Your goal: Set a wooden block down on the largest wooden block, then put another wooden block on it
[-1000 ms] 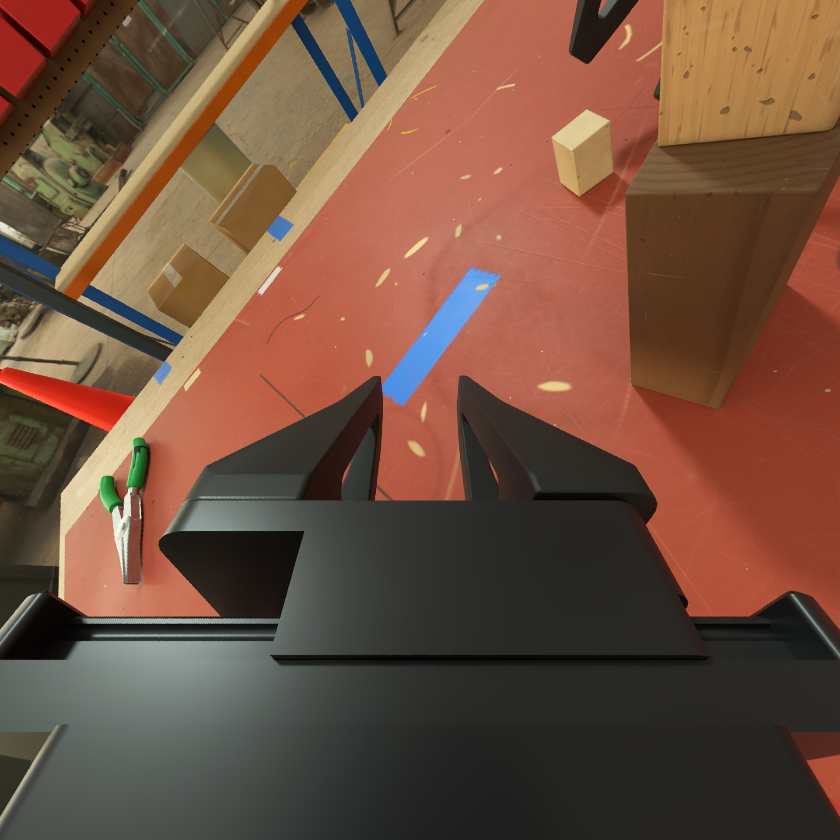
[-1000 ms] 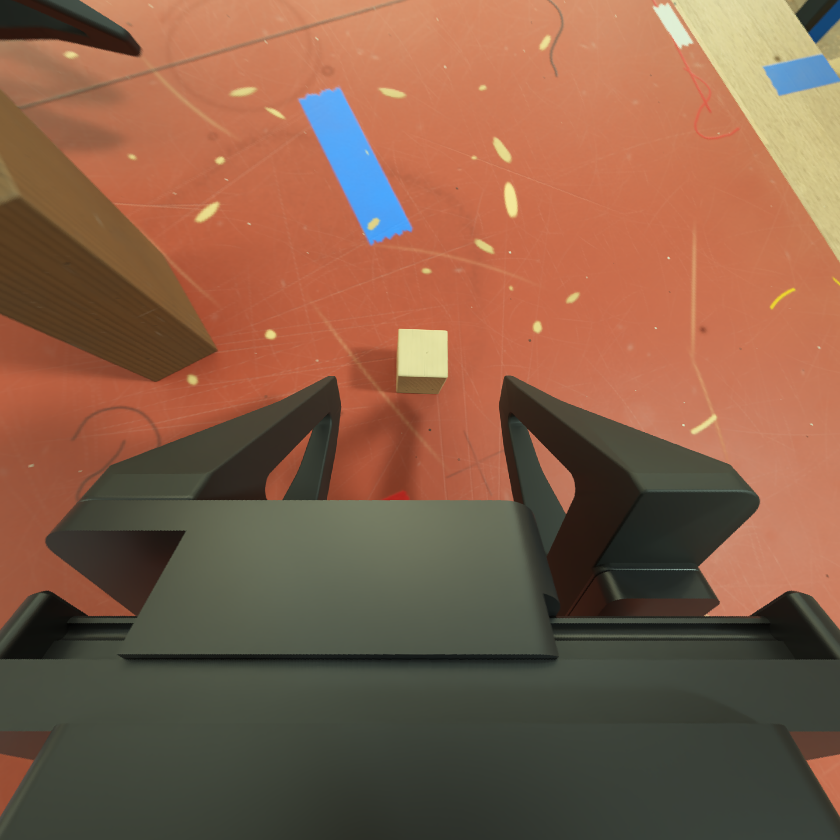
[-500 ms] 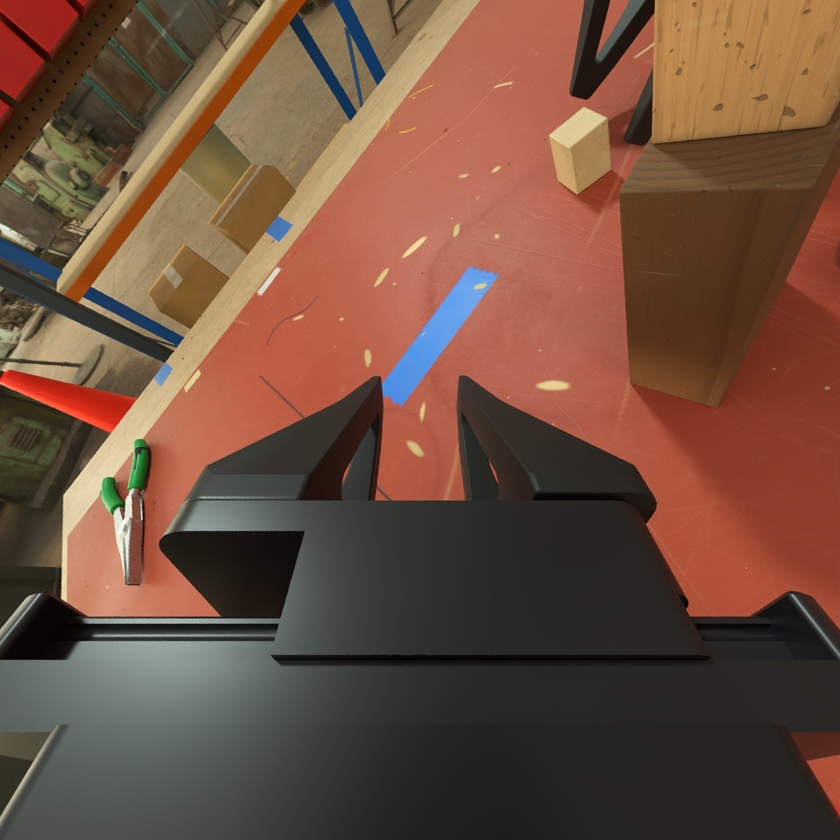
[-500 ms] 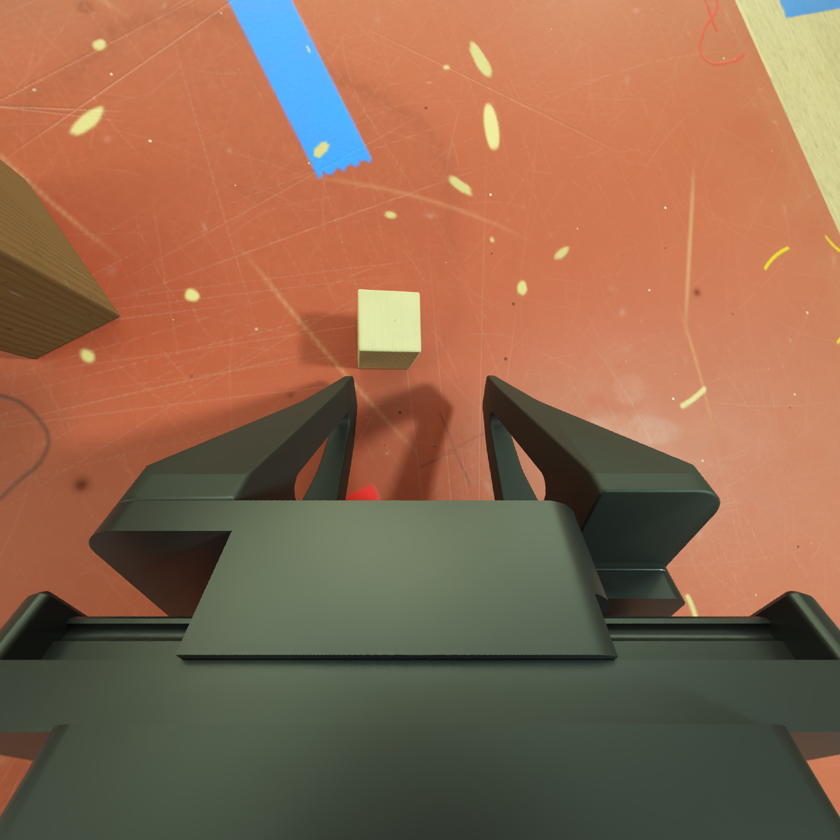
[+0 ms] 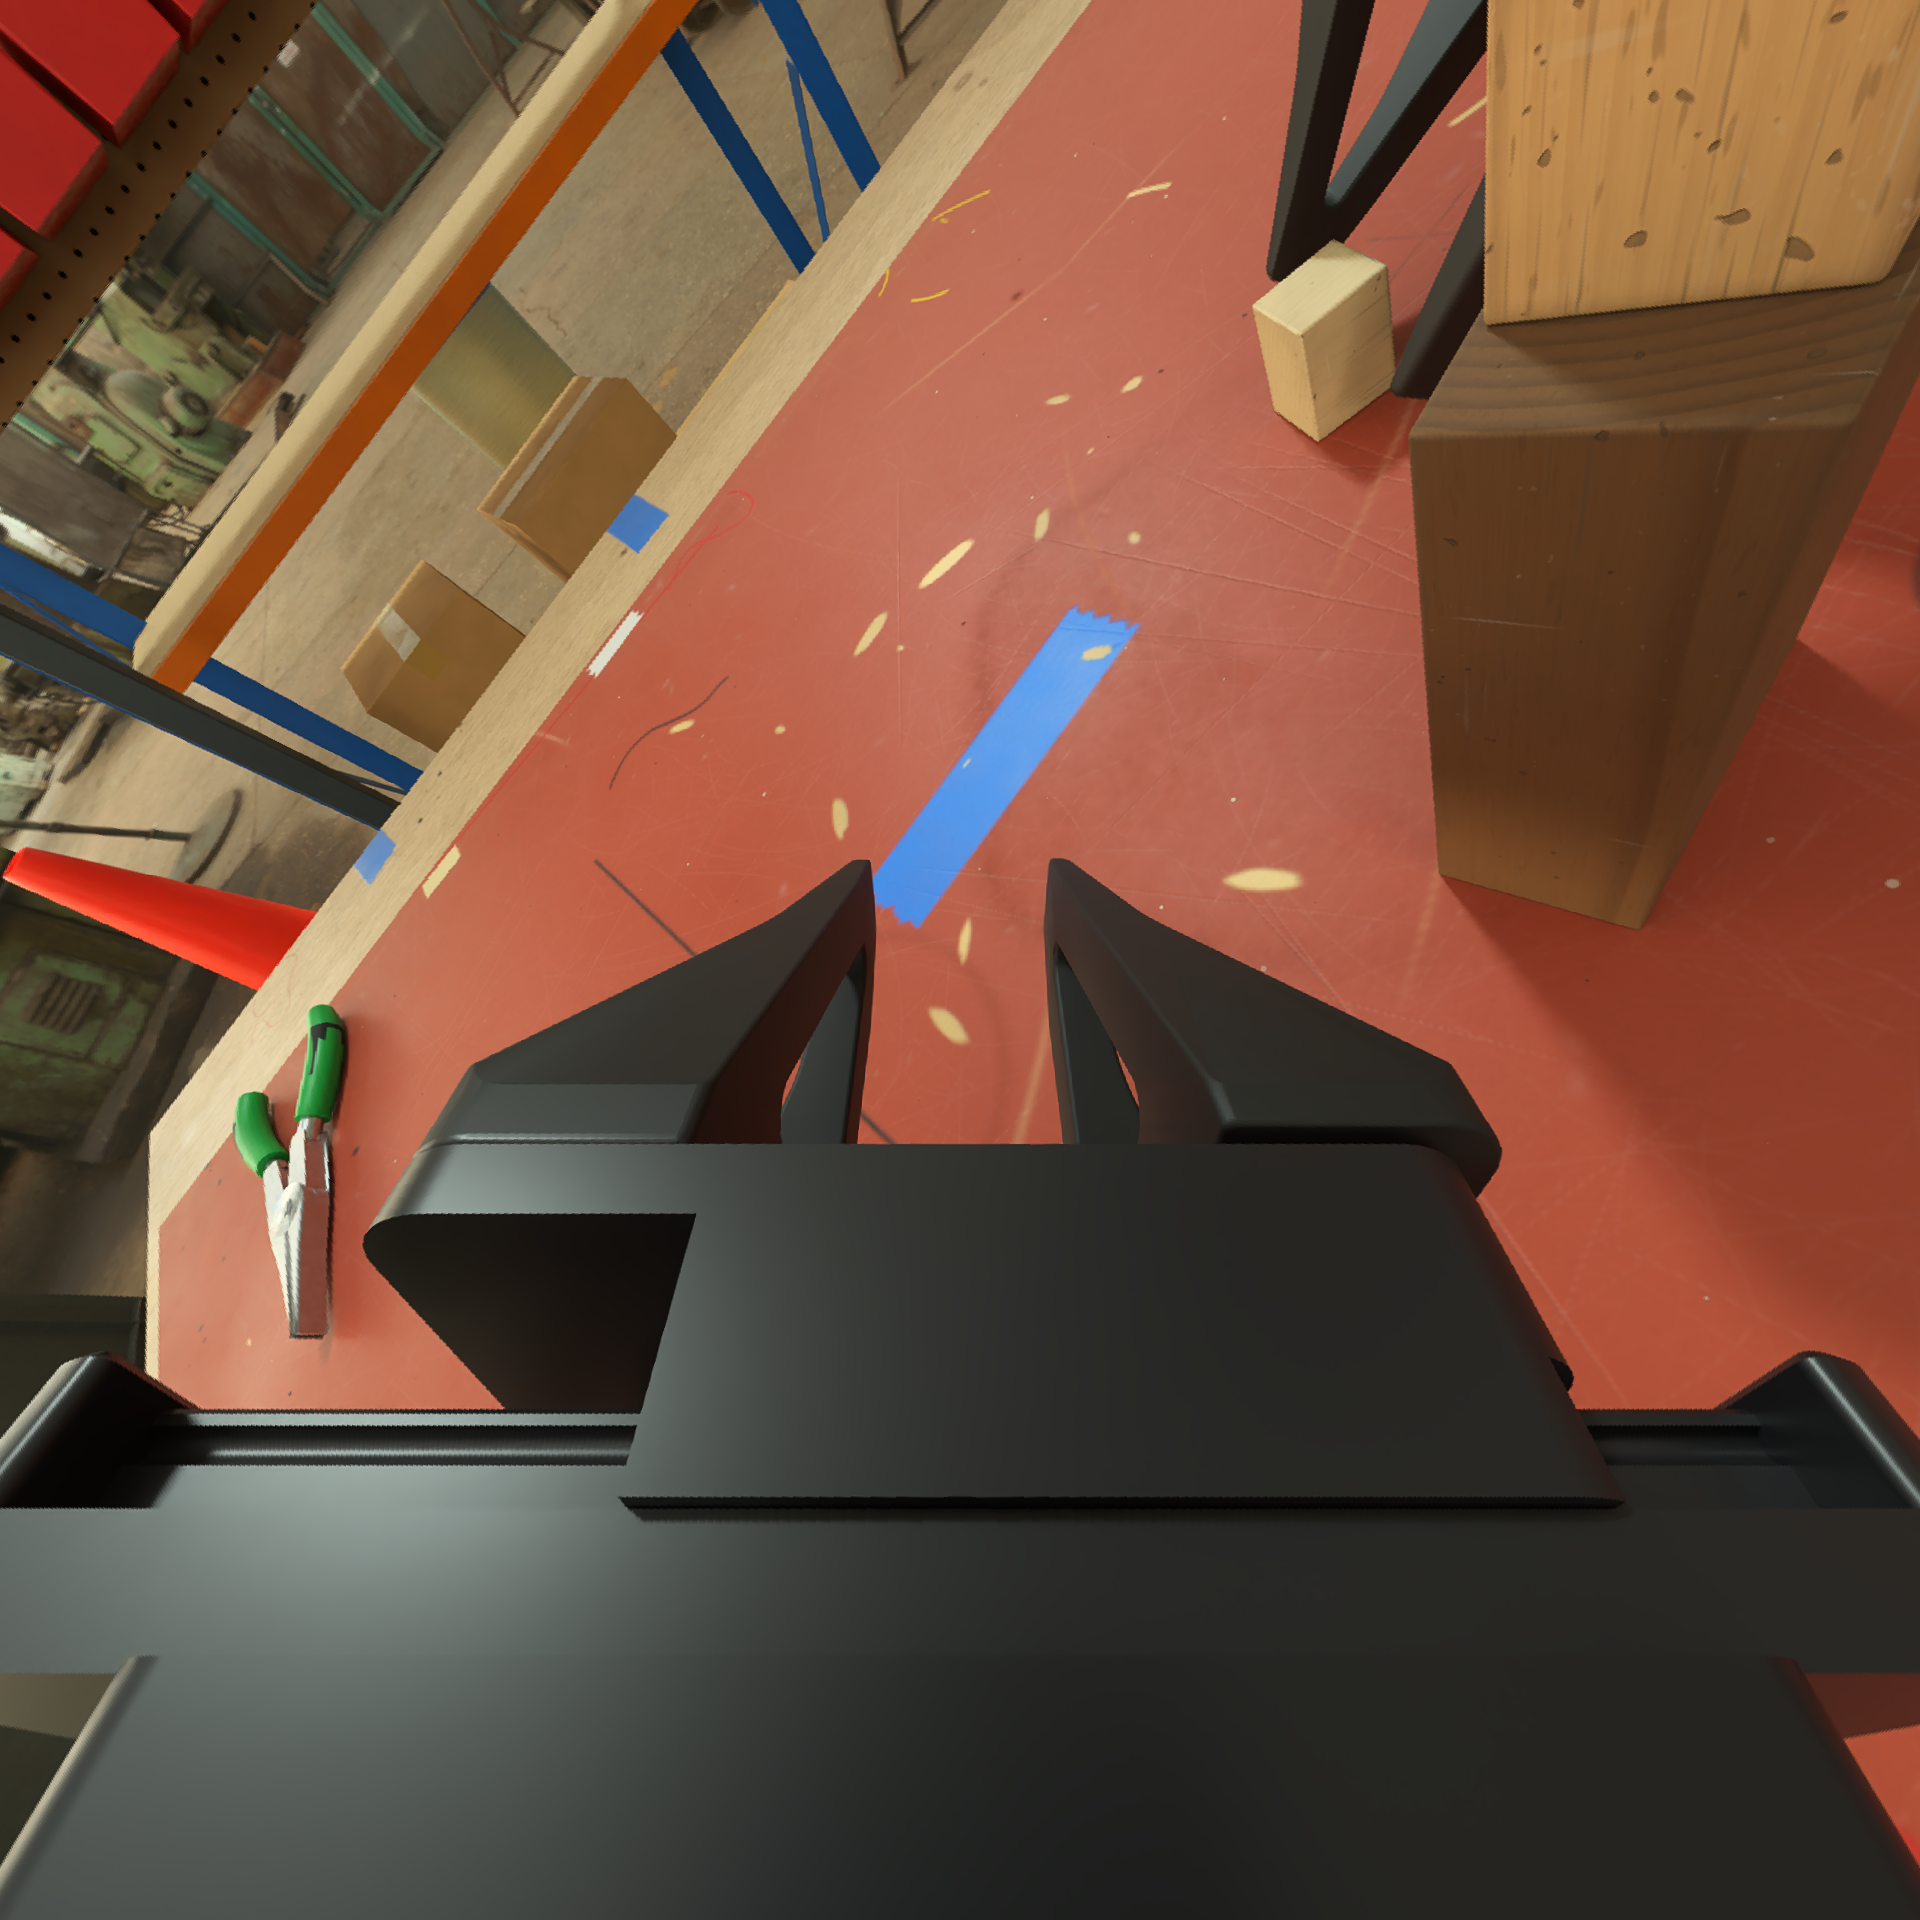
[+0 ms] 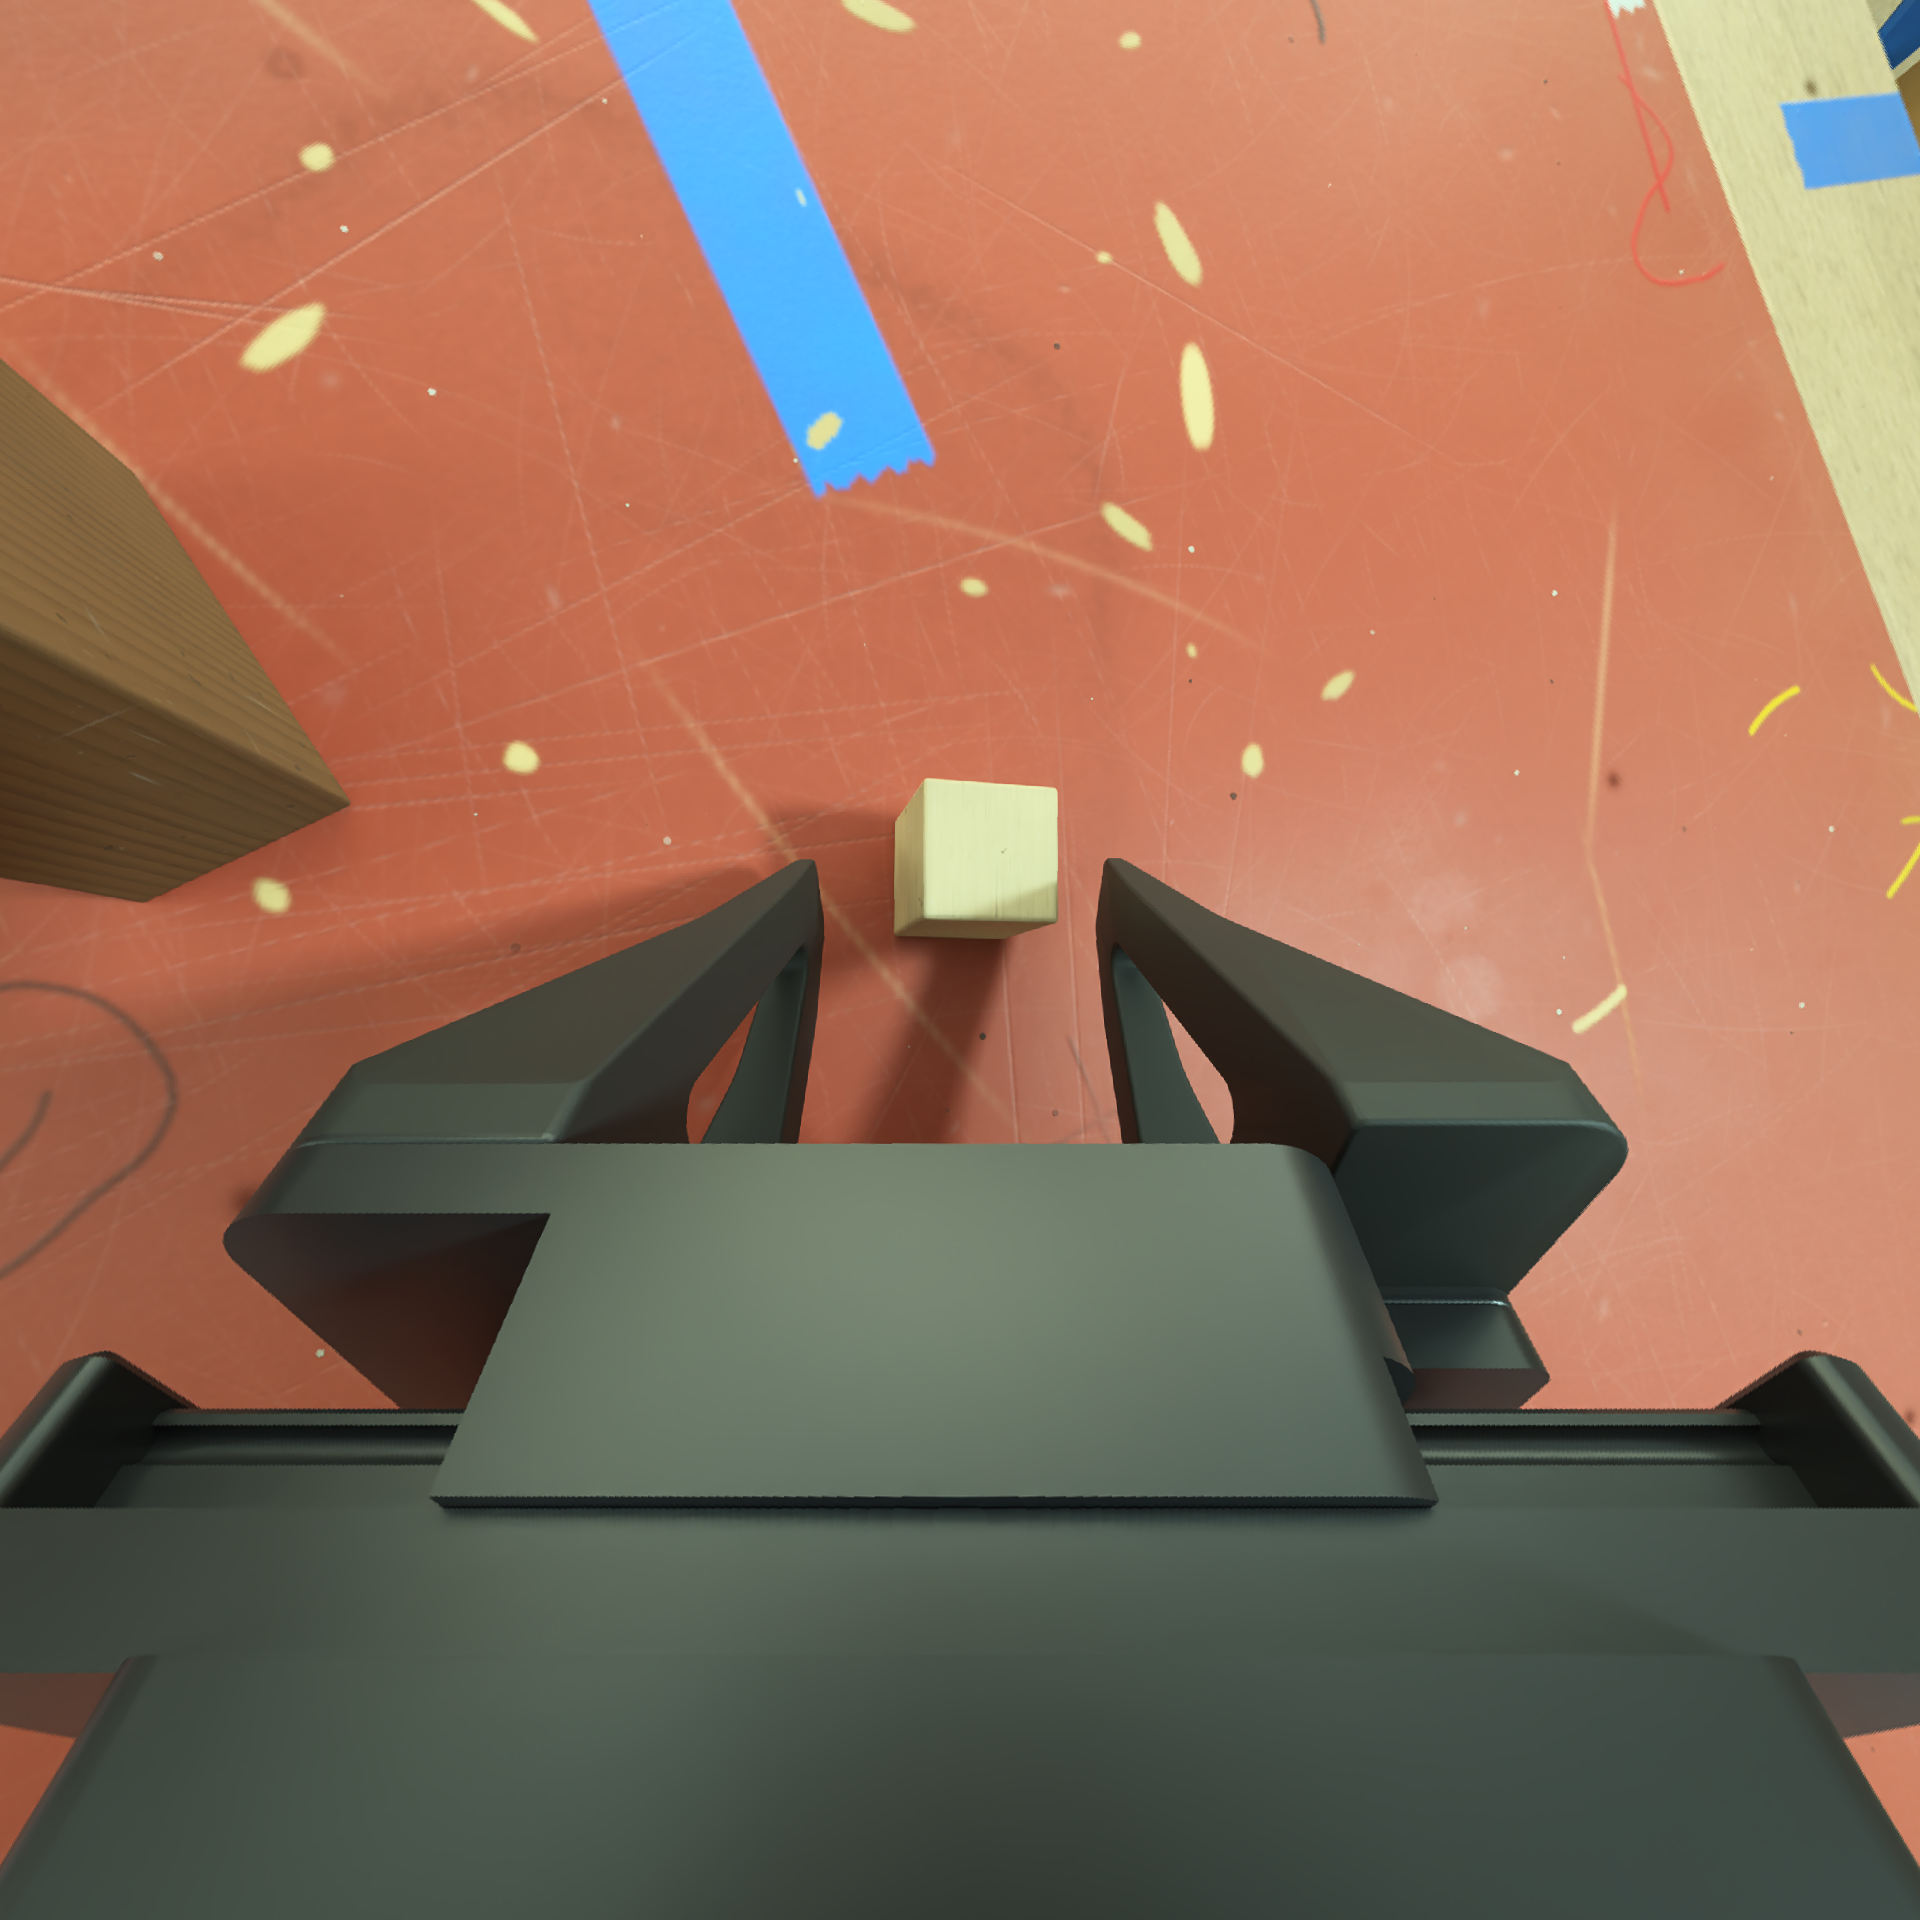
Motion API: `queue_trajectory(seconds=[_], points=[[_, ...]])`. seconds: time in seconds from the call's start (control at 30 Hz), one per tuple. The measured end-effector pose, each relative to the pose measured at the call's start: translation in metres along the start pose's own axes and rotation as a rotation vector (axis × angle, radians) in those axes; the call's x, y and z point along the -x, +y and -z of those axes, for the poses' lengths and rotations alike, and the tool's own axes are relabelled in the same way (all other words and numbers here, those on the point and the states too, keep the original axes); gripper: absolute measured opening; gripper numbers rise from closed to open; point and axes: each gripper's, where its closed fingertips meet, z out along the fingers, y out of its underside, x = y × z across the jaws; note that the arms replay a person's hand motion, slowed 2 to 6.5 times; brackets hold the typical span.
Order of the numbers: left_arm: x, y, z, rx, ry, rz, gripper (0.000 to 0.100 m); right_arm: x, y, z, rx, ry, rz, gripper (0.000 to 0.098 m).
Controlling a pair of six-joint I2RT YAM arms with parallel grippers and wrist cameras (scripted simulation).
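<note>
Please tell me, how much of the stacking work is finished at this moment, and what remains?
Done: a light knotty block already rests on the largest dark block. In hand: the right gripper is open, its fingers on either side of the small pale cube, which sits on the red table, ungrasped. Left: grip the cube, lift and stack it. The left gripper is open, empty.

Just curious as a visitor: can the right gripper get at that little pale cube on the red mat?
Probably yes. The right gripper is open, the small cube sits just ahead between its fingertips, and nothing lies between them.
</note>
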Motion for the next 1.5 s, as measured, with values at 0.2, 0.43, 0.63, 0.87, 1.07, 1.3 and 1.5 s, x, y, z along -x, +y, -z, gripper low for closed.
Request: queue_trajectory(seconds=[0.2, 0.43, 0.63, 0.87, 1.07, 1.3, 1.5], points=[[0.000, 0.000, 0.000, 0.001, 0.000, -0.006, 0.028, -0.003, -0.005, -0.001, -0.009, 0.029, 0.014, 0.0439], [-0.001, 0.000, -0.001, 0.005, 0.000, -0.012, 0.028, -0.004, -0.008, -0.002, -0.035, 0.041, 0.020, 0.0426], [-0.001, 0.001, -0.001, 0.006, 0.001, -0.013, 0.028, -0.007, -0.014, -0.003, -0.071, 0.051, 0.013, 0.0413], [-0.002, 0.001, -0.001, 0.008, 0.002, -0.012, 0.028, -0.009, -0.014, -0.006, -0.078, 0.057, 0.013, 0.0394], [-0.002, 0.001, -0.001, 0.008, 0.003, -0.012, 0.028, -0.008, -0.014, -0.007, -0.079, 0.049, 0.012, 0.0349], [-0.002, 0.001, -0.001, 0.010, 0.002, -0.013, 0.028, -0.004, -0.015, -0.007, -0.079, 0.026, 0.017, 0.0233], [-0.002, 0.001, -0.001, 0.010, 0.002, -0.013, 0.028, -0.001, -0.016, -0.006, -0.088, -0.006, 0.007, 0.0225]])
